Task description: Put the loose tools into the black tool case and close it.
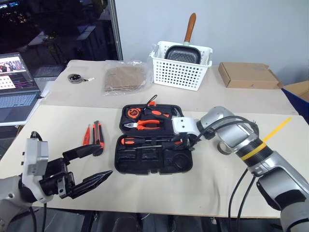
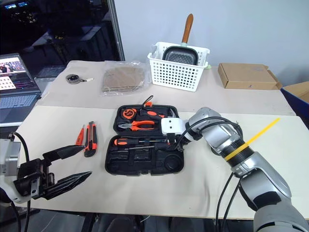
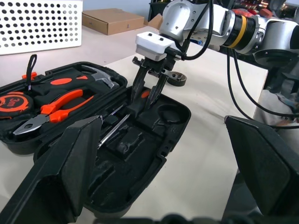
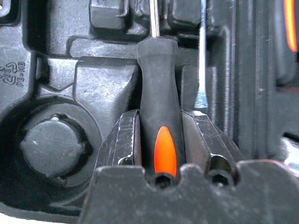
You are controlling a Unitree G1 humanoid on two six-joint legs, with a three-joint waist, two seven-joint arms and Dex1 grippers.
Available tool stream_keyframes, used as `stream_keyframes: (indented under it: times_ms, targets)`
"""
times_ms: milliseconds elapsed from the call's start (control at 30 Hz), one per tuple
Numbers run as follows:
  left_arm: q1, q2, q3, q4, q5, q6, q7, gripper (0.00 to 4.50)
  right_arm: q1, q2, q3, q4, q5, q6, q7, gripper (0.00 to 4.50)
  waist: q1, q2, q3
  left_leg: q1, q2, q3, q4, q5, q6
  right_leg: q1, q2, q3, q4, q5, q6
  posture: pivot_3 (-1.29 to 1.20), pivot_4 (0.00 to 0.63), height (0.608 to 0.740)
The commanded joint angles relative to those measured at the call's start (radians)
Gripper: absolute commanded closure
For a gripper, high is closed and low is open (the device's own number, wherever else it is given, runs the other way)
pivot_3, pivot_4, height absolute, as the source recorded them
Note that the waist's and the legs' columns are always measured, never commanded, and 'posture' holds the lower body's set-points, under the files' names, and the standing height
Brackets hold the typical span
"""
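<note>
R tool (image 4: 159,140) pinching screwdriver (image 4: 158,112) by its black-and-orange handle, jaws pressed on both sides, tip pointing down into lower half of the black tool case (image 1: 145,162). Case lying open on counter (image 1: 217,188), centre, pliers + hammer already seated in upper half. L tool (image 1: 89,166) spread wide, hovering well above near-left counter edge, holding nothing.

Step in hand, prob: seating this screwdriver in its slot next to the second one (image 3: 114,133) already lying there. To do well: line shaft w/ the groove before letting go, lower till handle sits flat, then spread jaws only slightly so nothing kicks out. Avoid nudging the neighbour's shaft.

Still loose: box cutter (image 1: 98,137) + thin red cutter (image 1: 87,134) on counter just left of case; tape roll (image 3: 176,78) beside case on R side. Lid can't close till all flush.
</note>
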Motion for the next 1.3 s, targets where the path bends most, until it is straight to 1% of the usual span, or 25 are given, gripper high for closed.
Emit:
stream_keyframes:
  times_ms: [33,100,267,467,533,567,667,700,767,833,900,933,1000,1033,1067,1100,1167,1200,1267,1300]
  targets:
    - [0.000,-0.001,0.017,-0.020,-0.008,-0.034,0.003,0.00,-0.027,0.011,-0.008,0.005,-0.027,0.081,0.030,3.53,0.000,0.000,0.000,0.000,0.000,0.000,0.000,0.000,0.000,0.000,0.000,0.000,0.000,0.000,0.000,0.00,0.150,0.740]
    - [0.001,-0.001,0.014,-0.018,-0.008,-0.038,0.003,0.00,-0.032,0.026,-0.011,0.011,-0.029,0.135,0.030,3.53,-0.002,0.000,0.000,0.000,0.000,0.000,0.000,0.000,0.000,0.000,0.000,0.000,0.000,0.000,-0.001,0.00,0.150,0.740]
    - [0.000,-0.002,0.003,-0.012,-0.003,-0.050,0.000,0.00,-0.036,0.045,-0.011,0.017,-0.041,0.196,0.032,3.53,-0.003,0.000,0.000,0.001,0.000,0.000,0.000,0.000,-0.001,0.001,0.000,0.000,0.001,0.001,-0.001,0.00,0.150,0.740]
    - [-0.003,0.000,-0.018,-0.002,0.013,-0.064,-0.009,0.00,-0.039,0.049,-0.001,0.016,-0.055,0.195,0.053,3.53,-0.003,0.000,0.000,0.002,0.000,0.000,0.000,0.001,-0.001,0.001,0.000,0.000,0.001,0.001,-0.002,0.00,0.150,0.740]
    - [-0.004,0.001,-0.021,0.001,0.015,-0.066,-0.011,0.00,-0.033,0.035,0.007,0.003,-0.057,0.163,0.079,2.52,-0.003,0.000,0.000,0.002,0.000,0.000,0.000,0.001,-0.001,0.001,0.000,0.000,0.001,0.001,-0.002,0.00,0.150,0.740]
    - [-0.003,0.001,-0.021,0.003,0.016,-0.067,-0.015,0.00,-0.028,0.034,0.004,-0.006,-0.054,0.163,0.082,2.33,-0.002,0.000,0.000,0.002,0.000,0.000,0.000,0.001,-0.001,0.001,0.001,0.000,0.001,0.001,-0.002,0.00,0.150,0.740]
    - [-0.006,0.002,-0.023,0.011,0.020,-0.068,-0.022,0.00,-0.020,0.026,-0.027,-0.044,-0.033,0.138,0.091,1.30,-0.002,0.000,0.000,0.002,0.000,0.000,0.000,0.000,-0.001,0.001,0.001,-0.001,0.001,0.001,-0.002,0.00,0.150,0.740]
    - [-0.005,0.002,-0.023,0.012,0.021,-0.068,-0.024,0.00,-0.019,0.027,-0.043,-0.056,-0.018,0.134,0.095,1.04,-0.002,0.000,0.000,0.001,0.000,0.000,-0.001,0.000,-0.001,0.000,0.001,-0.001,0.000,0.001,-0.002,0.00,0.150,0.740]
    - [-0.008,0.002,-0.027,0.015,0.024,-0.068,-0.026,0.00,-0.025,0.025,-0.091,-0.072,0.028,0.096,0.124,1.04,-0.004,0.000,0.000,0.000,0.000,0.000,-0.001,0.000,-0.001,0.000,0.001,-0.001,0.000,0.001,-0.002,0.00,0.150,0.740]
    - [-0.011,0.002,-0.030,0.018,0.026,-0.068,-0.028,0.00,-0.032,0.041,-0.149,-0.082,0.083,0.105,0.128,1.04,-0.009,0.000,0.000,0.000,0.001,0.000,-0.001,0.000,-0.001,-0.001,0.001,-0.001,0.000,0.001,-0.002,0.00,0.150,0.740]
    - [-0.017,0.004,-0.033,0.020,0.027,-0.068,-0.027,0.00,-0.024,0.056,-0.215,-0.104,0.161,0.089,0.144,1.04,-0.011,0.001,0.001,0.000,0.001,0.000,-0.001,0.000,-0.001,-0.001,0.001,0.000,0.000,0.001,-0.002,0.00,0.150,0.740]
    - [-0.020,0.004,-0.035,0.022,0.029,-0.069,-0.027,0.00,-0.015,0.073,-0.257,-0.116,0.215,0.114,0.146,1.04,-0.010,0.001,0.001,0.000,0.001,0.000,-0.001,0.000,-0.001,-0.001,0.001,0.000,0.001,0.001,-0.002,0.00,0.150,0.740]
    - [-0.022,0.003,-0.034,0.022,0.031,-0.070,-0.026,0.00,0.010,0.095,-0.314,-0.138,0.282,0.156,0.126,1.57,-0.006,0.001,0.001,0.001,0.001,0.000,-0.001,0.000,-0.001,0.000,0.001,-0.001,0.001,0.001,-0.002,0.00,0.150,0.740]
    - [-0.021,0.002,-0.034,0.022,0.032,-0.071,-0.026,0.00,0.035,0.105,-0.339,-0.158,0.298,0.163,0.096,1.78,-0.005,0.001,0.001,0.001,0.001,0.000,-0.001,0.000,-0.001,0.000,0.001,-0.001,0.001,0.001,-0.002,0.00,0.150,0.740]
    - [-0.018,0.000,-0.032,0.020,0.032,-0.072,-0.027,0.00,0.058,0.112,-0.355,-0.179,0.304,0.168,0.063,2.11,-0.005,0.001,0.001,0.001,0.001,0.000,-0.001,0.000,-0.001,0.001,0.001,-0.001,0.001,0.001,-0.002,0.00,0.150,0.740]
    - [-0.017,-0.001,-0.032,0.019,0.033,-0.072,-0.026,0.00,0.087,0.129,-0.375,-0.204,0.306,0.192,0.003,2.51,-0.003,0.001,0.001,0.001,0.001,0.000,-0.001,0.000,-0.001,0.001,0.001,-0.001,0.001,0.001,-0.002,0.00,0.150,0.740]
    - [-0.011,-0.002,-0.028,0.016,0.033,-0.074,-0.027,0.00,0.181,0.165,-0.399,-0.280,0.283,0.202,-0.130,3.08,-0.002,0.001,0.001,0.001,0.001,-0.001,-0.001,0.000,-0.001,0.001,0.000,-0.001,0.000,0.001,-0.001,0.00,0.150,0.740]
    - [-0.009,-0.001,-0.026,0.016,0.033,-0.074,-0.027,0.00,0.222,0.179,-0.405,-0.315,0.269,0.199,-0.183,3.49,-0.001,0.001,0.000,0.001,0.001,-0.001,-0.001,0.000,-0.001,0.000,-0.001,-0.001,0.000,0.001,-0.002,0.00,0.150,0.740]
    - [-0.005,0.004,-0.017,0.016,0.030,-0.074,-0.029,0.00,0.319,0.211,-0.412,-0.398,0.233,0.157,-0.296,4.19,-0.002,0.001,0.001,0.000,0.001,-0.001,-0.001,0.000,-0.002,0.000,-0.001,-0.001,0.001,0.001,-0.002,0.00,0.150,0.740]
    - [-0.003,0.006,-0.014,0.017,0.029,-0.075,-0.030,0.00,0.354,0.221,-0.410,-0.422,0.215,0.139,-0.337,4.44,-0.002,0.001,0.001,-0.001,0.001,-0.001,-0.001,0.000,-0.002,-0.001,-0.001,-0.001,0.000,0.001,-0.002,0.00,0.150,0.740]
